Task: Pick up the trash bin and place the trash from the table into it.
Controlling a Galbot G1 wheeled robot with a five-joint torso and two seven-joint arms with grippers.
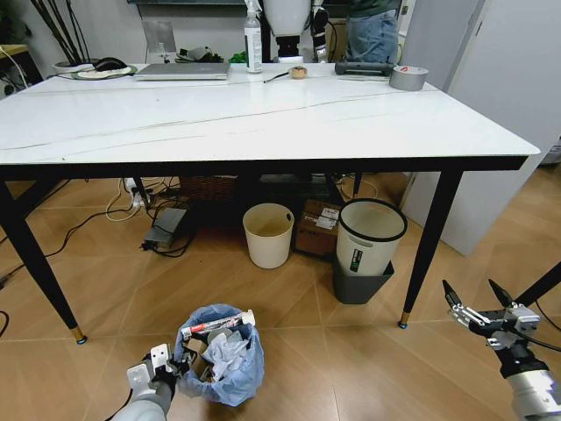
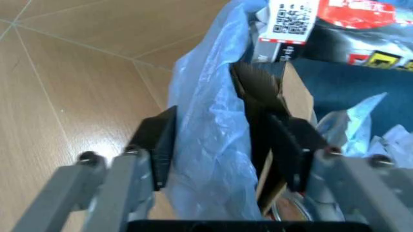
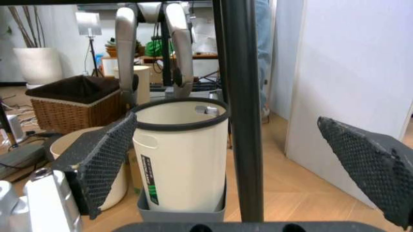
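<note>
Trash bin (image 1: 221, 353) sits on the wood floor in front of the table (image 1: 263, 123), already stuffed with wrappers, tissues and a cardboard packet (image 2: 284, 111). Left gripper (image 2: 223, 150) straddles the bin rim: one finger outside the light-blue bag liner (image 2: 206, 140), the other inside by the cardboard, so the fingers stand open around rim plus liner, not pinched on them. Right gripper (image 1: 478, 307) hangs low on the right, fingers spread and holding nothing, facing the white bin with black rim (image 3: 181, 159). Judgement: the bin is light, but the liner is thin, slippery and baggy. Grip the stiff rim, not the plastic alone, and keep it upright so the litter stays in.
</note>
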